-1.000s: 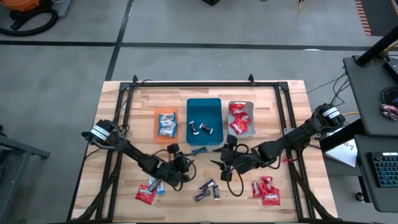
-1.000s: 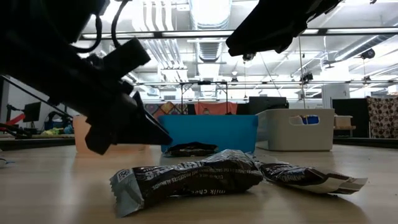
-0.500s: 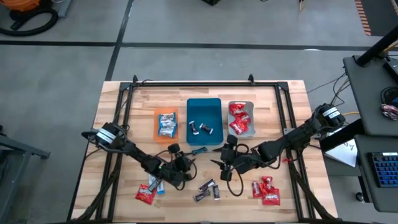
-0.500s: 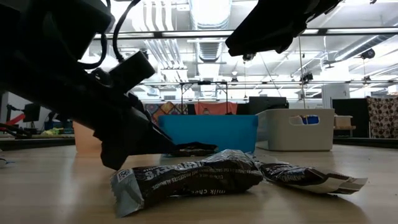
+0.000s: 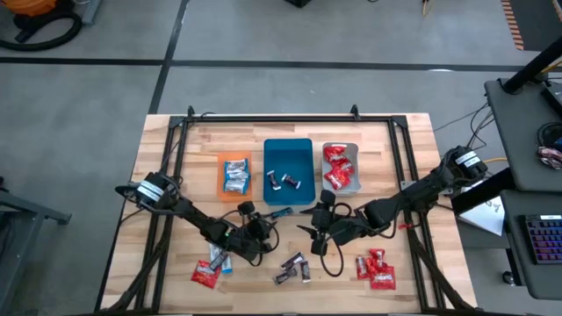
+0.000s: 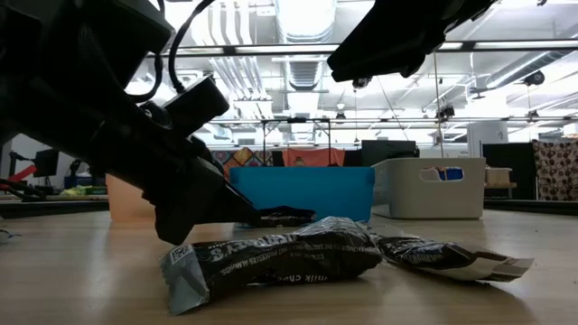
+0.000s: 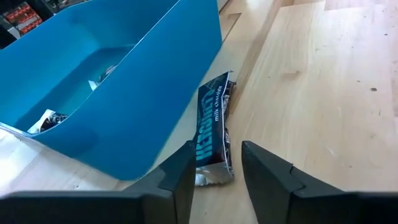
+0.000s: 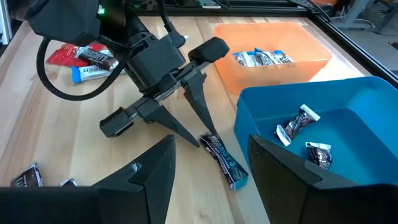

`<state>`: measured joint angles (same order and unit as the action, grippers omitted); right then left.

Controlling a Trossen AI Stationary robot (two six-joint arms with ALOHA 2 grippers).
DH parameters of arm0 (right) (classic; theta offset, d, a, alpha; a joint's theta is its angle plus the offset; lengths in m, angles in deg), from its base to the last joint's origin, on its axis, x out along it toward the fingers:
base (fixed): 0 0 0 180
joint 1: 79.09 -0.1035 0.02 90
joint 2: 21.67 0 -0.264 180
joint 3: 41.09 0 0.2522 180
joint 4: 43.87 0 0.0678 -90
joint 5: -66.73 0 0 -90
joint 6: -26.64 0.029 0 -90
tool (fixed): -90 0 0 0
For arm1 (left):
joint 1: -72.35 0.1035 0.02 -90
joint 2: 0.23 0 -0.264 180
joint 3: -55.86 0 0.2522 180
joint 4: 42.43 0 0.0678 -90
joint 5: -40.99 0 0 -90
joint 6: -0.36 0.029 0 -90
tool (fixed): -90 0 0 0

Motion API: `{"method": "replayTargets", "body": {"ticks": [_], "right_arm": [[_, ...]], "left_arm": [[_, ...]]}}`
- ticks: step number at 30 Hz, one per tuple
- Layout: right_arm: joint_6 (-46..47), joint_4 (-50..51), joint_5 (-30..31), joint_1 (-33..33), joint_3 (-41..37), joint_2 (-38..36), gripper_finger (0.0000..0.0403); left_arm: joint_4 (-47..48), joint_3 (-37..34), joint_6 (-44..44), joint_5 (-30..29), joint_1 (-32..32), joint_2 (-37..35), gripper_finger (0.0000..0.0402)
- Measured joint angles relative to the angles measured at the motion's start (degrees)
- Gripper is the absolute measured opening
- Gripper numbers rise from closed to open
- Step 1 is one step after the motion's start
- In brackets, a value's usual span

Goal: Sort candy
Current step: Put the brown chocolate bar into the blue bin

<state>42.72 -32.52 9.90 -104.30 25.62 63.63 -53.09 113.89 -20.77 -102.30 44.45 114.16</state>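
Note:
A dark candy bar [image 7: 212, 124] lies flat on the table against the teal tray [image 7: 124, 118]; it also shows in the high view [image 5: 281, 211]. My left gripper [image 7: 219, 148] is open, low over the table, one finger on each side of the bar's near end. My right gripper [image 8: 211, 180] hangs open and empty above the table's middle [image 5: 316, 233], looking at the left gripper [image 8: 202, 138]. More candy lies near the front edge: red and blue pieces [image 5: 209, 269], dark ones [image 5: 293, 269], red ones [image 5: 376, 269]. My left gripper's fingers stand on either side of the dark candy bar's near end [image 7: 211, 175], coming slanting down along the bar from the table's near left. Whether either finger touches the wrapper I cannot tell. The bar lies flat on the table.
Three trays stand in a row at mid-table: orange [image 5: 235, 186] with blue-and-white candy, teal [image 5: 289, 149] with dark candy, grey [image 5: 351, 147] with red candy. In the low view two dark candies [image 6: 280, 257] lie close to the camera. A black frame borders the table [image 5: 272, 115].
My left gripper has sunk a little toward the table beside the dark candy bar. The bar has stayed where it was.

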Motion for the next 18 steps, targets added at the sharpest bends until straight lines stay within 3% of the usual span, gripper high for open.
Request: {"method": "replayTargets", "body": {"ticks": [11,18], "right_arm": [[0.0,0.0,0.0,0.0,0.0,0.0,0.0192],[0.0,0.0,-0.1,0.0,0.0,0.0,0.0192]], "left_arm": [[0.4,0.0,-0.6,3.3,0.3,0.0,0.0011],[0.5,0.0,-0.9,3.6,0.2,0.0,0.0001]]}}
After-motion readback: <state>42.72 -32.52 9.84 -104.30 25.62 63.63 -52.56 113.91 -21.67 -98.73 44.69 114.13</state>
